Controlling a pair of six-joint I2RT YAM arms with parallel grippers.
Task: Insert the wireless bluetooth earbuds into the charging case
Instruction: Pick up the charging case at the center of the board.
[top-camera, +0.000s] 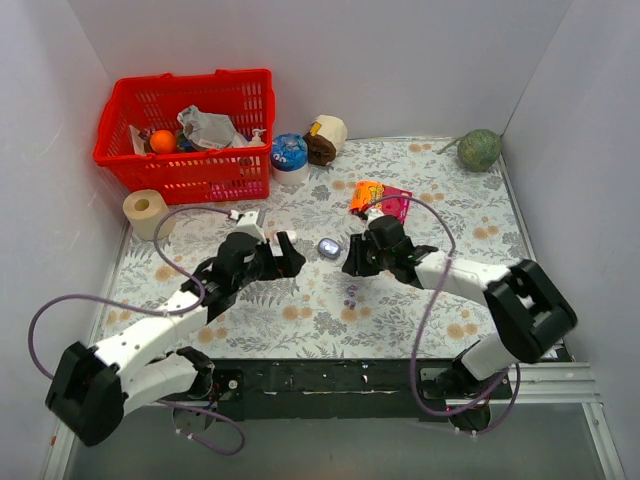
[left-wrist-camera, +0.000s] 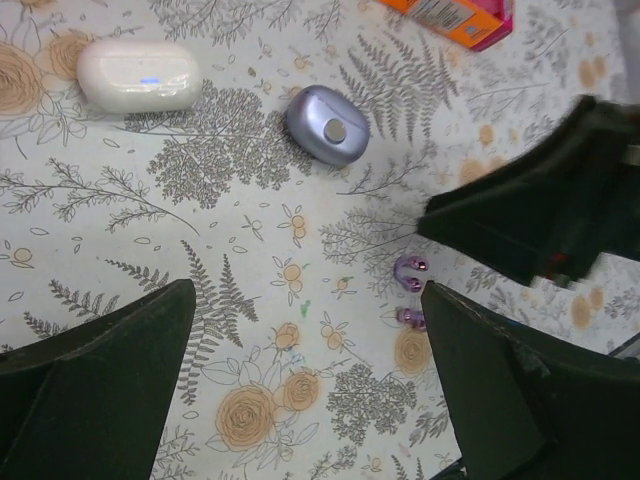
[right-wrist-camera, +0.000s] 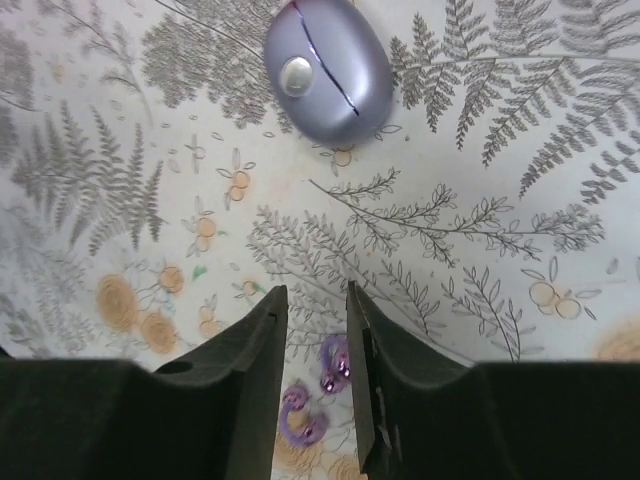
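Right gripper (right-wrist-camera: 313, 296), fingers narrowly apart, purple earbuds (right-wrist-camera: 335, 362) just below its tips; closing off-centre could flick one away. Left gripper (left-wrist-camera: 305, 300) spread wide, empty.

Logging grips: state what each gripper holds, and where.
Nothing is held. The left gripper gapes empty; the right gripper stands open over the purple earbuds lying on the tablecloth.

Seen from above, the two tiny purple plastic earbuds (top-camera: 350, 296) are mere specks, their shape unreadable. At the wrist, the right claw (right-wrist-camera: 314, 296) partly covers one. The picture's top edge crops the orange-and-pink carton (left-wrist-camera: 450, 14).
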